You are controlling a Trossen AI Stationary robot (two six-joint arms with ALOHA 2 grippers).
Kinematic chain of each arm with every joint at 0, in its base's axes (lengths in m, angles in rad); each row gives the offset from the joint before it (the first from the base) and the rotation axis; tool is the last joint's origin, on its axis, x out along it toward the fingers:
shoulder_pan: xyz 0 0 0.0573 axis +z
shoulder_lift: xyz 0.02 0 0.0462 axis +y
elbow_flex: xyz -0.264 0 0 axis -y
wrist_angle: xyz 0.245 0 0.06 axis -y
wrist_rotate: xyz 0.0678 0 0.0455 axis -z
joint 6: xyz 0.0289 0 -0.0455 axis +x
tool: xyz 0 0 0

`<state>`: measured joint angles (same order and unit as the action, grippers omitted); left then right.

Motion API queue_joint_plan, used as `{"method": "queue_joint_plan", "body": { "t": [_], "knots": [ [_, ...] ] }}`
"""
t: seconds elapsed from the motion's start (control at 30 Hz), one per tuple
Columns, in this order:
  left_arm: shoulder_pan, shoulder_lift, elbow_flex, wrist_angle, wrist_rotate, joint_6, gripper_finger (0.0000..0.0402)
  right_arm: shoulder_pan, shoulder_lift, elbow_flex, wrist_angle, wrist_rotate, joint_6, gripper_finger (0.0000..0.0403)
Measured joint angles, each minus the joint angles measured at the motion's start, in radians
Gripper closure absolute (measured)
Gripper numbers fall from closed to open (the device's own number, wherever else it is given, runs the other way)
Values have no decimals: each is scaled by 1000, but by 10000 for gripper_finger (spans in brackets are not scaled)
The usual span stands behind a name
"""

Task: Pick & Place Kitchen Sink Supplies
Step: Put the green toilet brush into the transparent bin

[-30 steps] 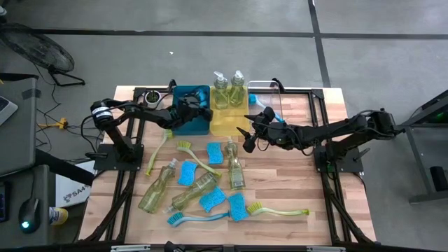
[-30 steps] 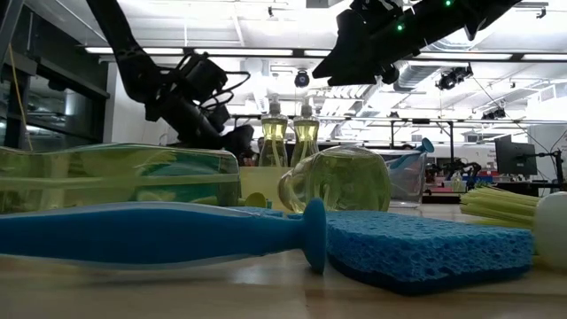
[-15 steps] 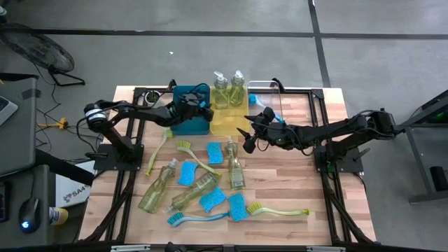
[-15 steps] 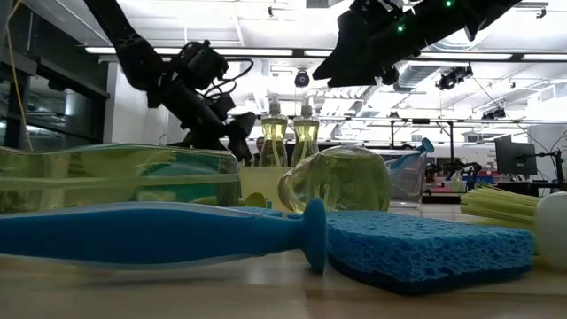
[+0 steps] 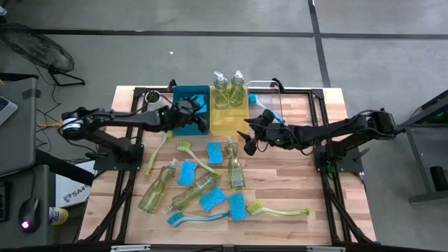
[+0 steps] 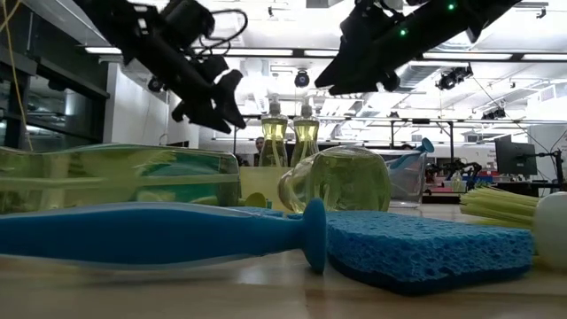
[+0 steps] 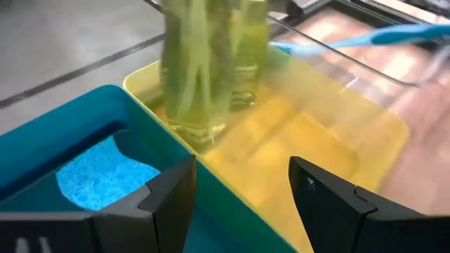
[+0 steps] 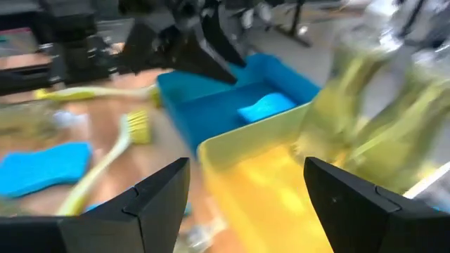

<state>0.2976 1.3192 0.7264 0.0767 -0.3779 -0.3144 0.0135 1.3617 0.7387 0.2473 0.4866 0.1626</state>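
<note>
Sponges, soap bottles and dish brushes are what we see spread over the wooden table (image 5: 294, 175), some already sorted into bins at its far edge. One blue sponge (image 7: 105, 176) lies inside the teal bin (image 5: 190, 120), and two pump bottles (image 5: 229, 89) stand upright at the far end of the yellow tray (image 5: 225, 124) just beside it. A clear bin (image 5: 269, 94) sits next to the yellow tray with a blue brush (image 5: 264, 106) leaning in it. On the open table we count more loose items: a yellow-green brush (image 5: 159, 150) near the left arm's base, another yellow-green brush (image 5: 196, 159) between the sponges, three bottles lying on their sides (image 5: 190, 189), four more sponges (image 5: 214, 152), and near the front edge a blue-handled brush (image 5: 196, 217) and a yellow-green one (image 5: 280, 210). We see the left gripper (image 5: 199, 119) raised over the teal bin at the edge next to the yellow tray; its fingers (image 7: 169, 200) stand apart with nothing between them. We see the right gripper (image 5: 246, 140) hanging above the table just in front of the yellow tray, close to the lying bottle there; its fingers (image 8: 158, 193) are also spread and hold nothing. A small white cup (image 5: 151, 97) with dark contents stands at the far left corner of the table, beside the teal bin.
</note>
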Motion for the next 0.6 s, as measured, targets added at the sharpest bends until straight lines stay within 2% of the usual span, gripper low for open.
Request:
{"method": "queue_joint_plan", "body": {
  "t": [0.3,0.6],
  "knots": [
    [-195,-36,-2,-122,-96,-1,179,40,0,0,-141,-325,84,130],
    [-352,-43,-2,-163,-273,-31,179,210,0,0,-291,-374,170,130]
  ]
}}
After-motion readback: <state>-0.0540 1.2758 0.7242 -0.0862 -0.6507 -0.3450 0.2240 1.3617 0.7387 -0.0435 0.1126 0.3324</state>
